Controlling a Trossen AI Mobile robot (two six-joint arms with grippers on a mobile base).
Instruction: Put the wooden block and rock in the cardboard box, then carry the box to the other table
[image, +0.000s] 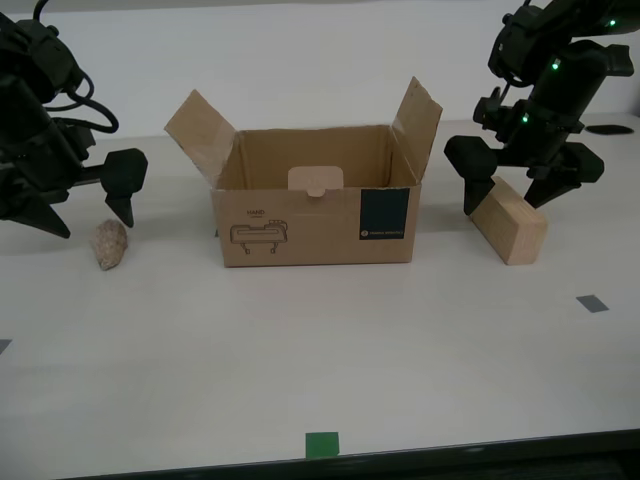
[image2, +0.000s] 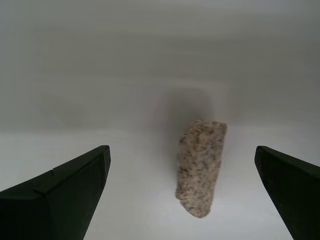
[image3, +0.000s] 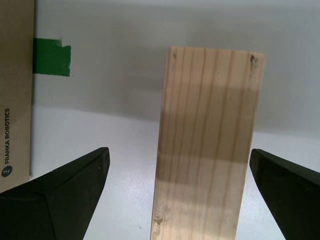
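Note:
The cardboard box (image: 315, 215) stands open in the middle of the pale table, flaps raised, with nothing showing inside. The wooden block (image: 510, 228) lies on the table on the exterior view's right of the box. My first gripper (image: 508, 200) hangs open over it, a finger on each side; in the first wrist view the wooden block (image3: 205, 145) stands between the spread fingers of my first gripper (image3: 177, 151). The rock (image: 110, 244) lies on the exterior view's left. My second gripper (image: 95, 228) is open just above it, and the rock (image2: 201, 167) sits between the fingers of my second gripper (image2: 181, 150). The other table is out of view.
A green tape square (image: 322, 444) marks the table's near edge and a grey tape square (image: 592, 303) lies toward the exterior view's right. The box wall (image3: 15, 100) and a green tape strip (image3: 50, 57) stand close beside the block.

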